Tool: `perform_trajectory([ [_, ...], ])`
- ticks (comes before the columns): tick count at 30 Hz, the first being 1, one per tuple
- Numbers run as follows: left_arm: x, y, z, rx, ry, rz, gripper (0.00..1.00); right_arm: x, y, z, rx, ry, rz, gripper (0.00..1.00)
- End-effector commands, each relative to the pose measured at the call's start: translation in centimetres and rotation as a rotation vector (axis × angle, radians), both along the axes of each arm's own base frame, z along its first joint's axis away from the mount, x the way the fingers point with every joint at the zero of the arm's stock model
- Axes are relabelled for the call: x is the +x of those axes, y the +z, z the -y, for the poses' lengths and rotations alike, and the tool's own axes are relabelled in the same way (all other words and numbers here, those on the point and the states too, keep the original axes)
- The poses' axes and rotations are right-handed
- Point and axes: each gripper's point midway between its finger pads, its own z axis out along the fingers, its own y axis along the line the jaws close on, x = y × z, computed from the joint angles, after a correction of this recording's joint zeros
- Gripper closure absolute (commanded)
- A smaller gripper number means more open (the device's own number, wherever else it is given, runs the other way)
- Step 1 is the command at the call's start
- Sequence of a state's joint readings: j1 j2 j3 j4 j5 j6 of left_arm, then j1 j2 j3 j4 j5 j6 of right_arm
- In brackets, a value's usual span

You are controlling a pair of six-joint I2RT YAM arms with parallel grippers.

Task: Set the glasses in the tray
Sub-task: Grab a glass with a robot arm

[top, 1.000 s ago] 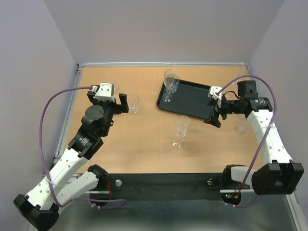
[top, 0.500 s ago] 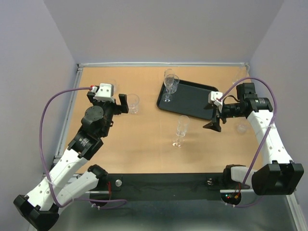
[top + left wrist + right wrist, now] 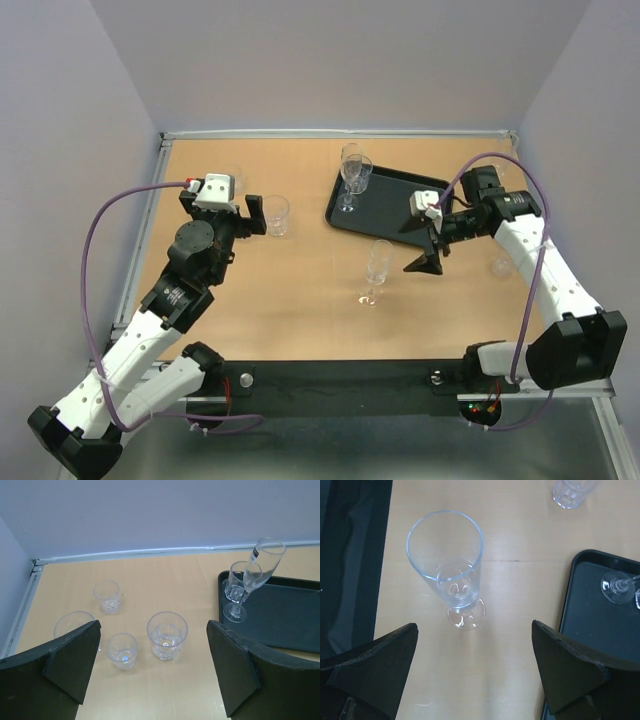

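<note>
Left claw [image 3: 153,625] wide open, empty, above 4 tumblers [image 3: 166,635] on the counter [image 3: 300,300]. Right claw [image 3: 474,626] equally spread, gripping nothing, over a lone flute [image 3: 447,575] just beside the black tray [image 3: 400,200]. On the tray's far corner, 1 stemmed glass [image 3: 239,587], 1 tumbler. Leftmost tumbler [image 3: 70,622] half hidden behind a finger [image 3: 70,665]; another tumbler [image 3: 572,491] cut off at the frame edge.

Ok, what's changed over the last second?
The right gripper swung left from the tray's right end toward the flute standing on the table, jaws open, holding nothing. Meanwhile the left gripper, tray and other glasses stayed put.
</note>
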State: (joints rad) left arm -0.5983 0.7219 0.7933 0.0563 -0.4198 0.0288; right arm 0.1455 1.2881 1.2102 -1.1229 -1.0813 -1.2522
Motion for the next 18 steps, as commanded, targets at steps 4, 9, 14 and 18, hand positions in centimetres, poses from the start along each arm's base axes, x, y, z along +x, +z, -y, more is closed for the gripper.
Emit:
perform_trajectory([
  [4, 0.0, 1.2, -0.5, -0.029, 0.022, 0.05, 0.01, -0.7, 1.4, -2.9, 0.002, 0.102, 0.022, 0.0],
  [9, 0.1, 1.1, -0.6, -0.027, 0.027, 0.047, 0.01, -0.9, 1.1, -3.9, -0.029, 0.138, 0.017, 0.0],
  [14, 0.2, 0.9, -0.5, -0.023, 0.025, 0.041, 0.01, -1.3, 1.2, -4.8, -0.039, 0.171, 0.023, 0.0],
  [18, 0.3, 0.8, -0.3, -0.021, 0.021, 0.038, 0.01, -1.7, 1.2, -5.3, -0.049, 0.187, 0.014, 0.0],
])
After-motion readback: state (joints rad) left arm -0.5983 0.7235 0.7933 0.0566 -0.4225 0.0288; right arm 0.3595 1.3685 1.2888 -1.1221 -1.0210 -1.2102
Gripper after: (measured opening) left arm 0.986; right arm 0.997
